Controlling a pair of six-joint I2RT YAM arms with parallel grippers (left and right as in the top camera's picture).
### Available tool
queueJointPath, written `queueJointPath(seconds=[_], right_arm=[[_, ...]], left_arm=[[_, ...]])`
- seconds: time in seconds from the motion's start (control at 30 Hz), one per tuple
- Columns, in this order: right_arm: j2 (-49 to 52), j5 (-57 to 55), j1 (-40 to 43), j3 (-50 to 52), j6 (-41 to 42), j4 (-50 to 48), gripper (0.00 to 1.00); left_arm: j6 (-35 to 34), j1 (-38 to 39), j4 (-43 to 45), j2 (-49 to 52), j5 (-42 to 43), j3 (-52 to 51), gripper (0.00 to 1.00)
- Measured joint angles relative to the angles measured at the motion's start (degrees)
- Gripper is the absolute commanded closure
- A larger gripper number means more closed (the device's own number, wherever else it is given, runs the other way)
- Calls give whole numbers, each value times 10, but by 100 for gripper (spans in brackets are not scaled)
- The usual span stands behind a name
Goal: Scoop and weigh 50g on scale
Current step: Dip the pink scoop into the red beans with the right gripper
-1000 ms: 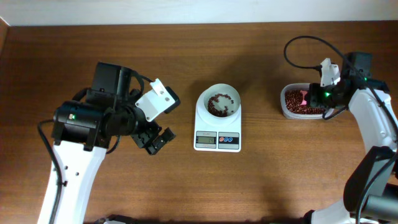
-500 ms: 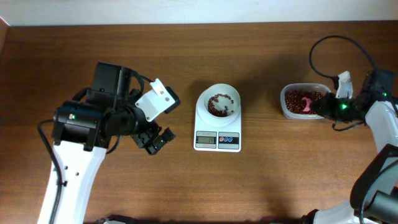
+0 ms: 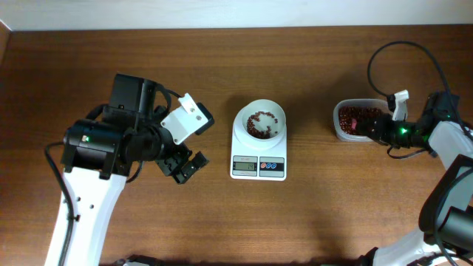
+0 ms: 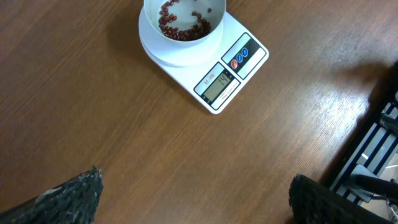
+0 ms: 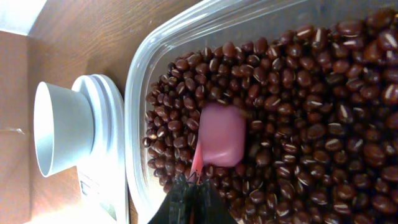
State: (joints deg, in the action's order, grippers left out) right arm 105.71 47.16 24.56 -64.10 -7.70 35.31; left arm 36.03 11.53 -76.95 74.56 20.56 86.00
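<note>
Table: brown wood, carrying only the kit. The left arm is parked on its left side. The left gripper has its jaws wide apart and holds nothing, and its wrist camera looks down on the scale (likely stationed clear so the display stays readable).

The scale sits mid-table. Its bowl holds a thin scatter of beans, far from full; the display reads 14. The clear tub, well to the right, holds the main stock.

The right gripper is clamped tight on the handle of the pink scoop. The scoop's cup lies pressed into the beans near the tub's scale-side wall, which I judge to be a dig for the next load.

Against a second ago: the right wrist has turned and dropped lower, and the scoop shows less from overhead. Left arm, scale and bowl contents are unchanged.
</note>
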Motion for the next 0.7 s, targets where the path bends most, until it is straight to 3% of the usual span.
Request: queueJointPath(seconds=[0.33, 0.7], right_arm=[[5, 79, 94, 4, -3, 14, 96], [-14, 146, 99, 5, -12, 10, 96]], left_arm=[[0, 0, 0, 0, 0, 0, 1], [0, 0, 0, 0, 0, 0, 1]])
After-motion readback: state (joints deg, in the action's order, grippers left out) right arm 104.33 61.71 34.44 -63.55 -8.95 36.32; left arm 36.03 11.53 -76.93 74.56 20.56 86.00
